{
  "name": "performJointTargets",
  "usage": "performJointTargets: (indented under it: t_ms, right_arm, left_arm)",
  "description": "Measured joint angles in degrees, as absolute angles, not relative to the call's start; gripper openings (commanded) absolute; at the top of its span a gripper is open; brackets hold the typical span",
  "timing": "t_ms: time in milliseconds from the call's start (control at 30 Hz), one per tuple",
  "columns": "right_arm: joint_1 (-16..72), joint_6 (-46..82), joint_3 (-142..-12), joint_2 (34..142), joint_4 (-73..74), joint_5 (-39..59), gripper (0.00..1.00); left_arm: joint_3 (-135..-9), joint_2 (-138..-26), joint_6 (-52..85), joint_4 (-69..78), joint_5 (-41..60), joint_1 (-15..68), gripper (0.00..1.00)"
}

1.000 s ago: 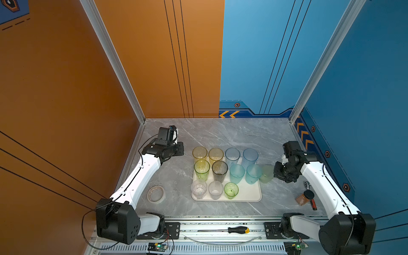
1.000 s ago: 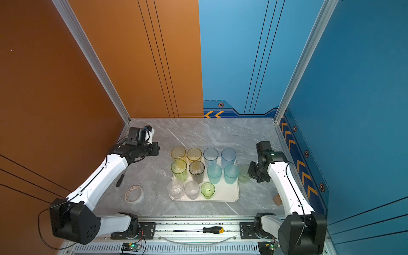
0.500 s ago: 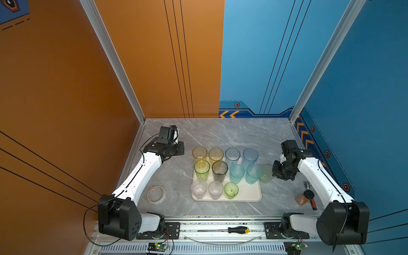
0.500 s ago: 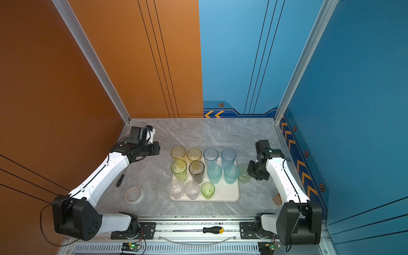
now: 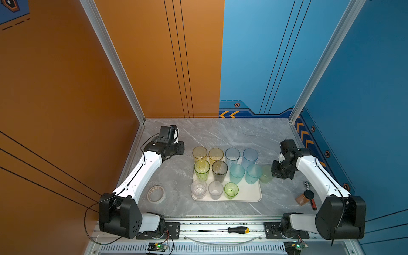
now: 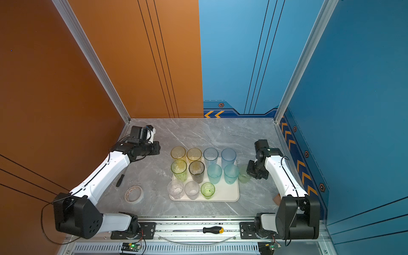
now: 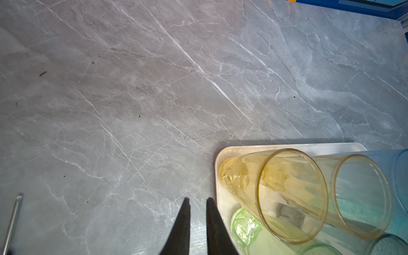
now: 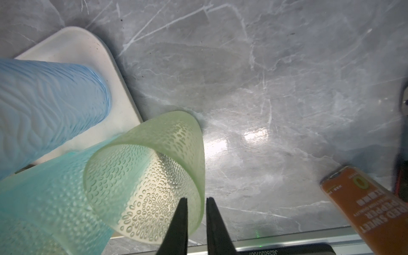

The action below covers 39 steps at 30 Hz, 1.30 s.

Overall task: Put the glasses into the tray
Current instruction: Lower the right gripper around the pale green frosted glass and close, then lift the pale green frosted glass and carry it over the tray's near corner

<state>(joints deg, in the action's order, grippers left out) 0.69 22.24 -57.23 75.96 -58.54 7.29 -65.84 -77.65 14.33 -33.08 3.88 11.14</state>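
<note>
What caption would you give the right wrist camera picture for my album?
Right claw closing on the rim of a pale green dimpled glass standing just beside the cream tray.

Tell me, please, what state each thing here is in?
Cream-white rectangular tray: holds eleven glasses.
Eleven tinted translucent tumblers: upright in tray.
Pale green dimpled tumbler: outside tray, rim between fingers.
Right gripper: closing on that tumbler's rim.
Left gripper: nearly shut, empty.
Beige tape roll: lying flat, untouched.
Small brown black-lidded jar: closed.
</note>
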Motion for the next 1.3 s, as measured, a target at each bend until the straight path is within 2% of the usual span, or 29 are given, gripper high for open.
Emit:
performJointTargets:
  t_ms: [567,1300]
  right_arm:
    - [0.7,21.2,-57.2,76.3,-58.3,5.7,0.00]
    - [-1.1,20.5,-62.9,65.8,-68.9,-0.7,0.00]
  left_arm:
    - [-66.4,-77.6,14.3,-33.1,3.9,11.1,0.16]
    - [-66.4,-77.5,14.3,-33.1,3.9,11.1,0.16]
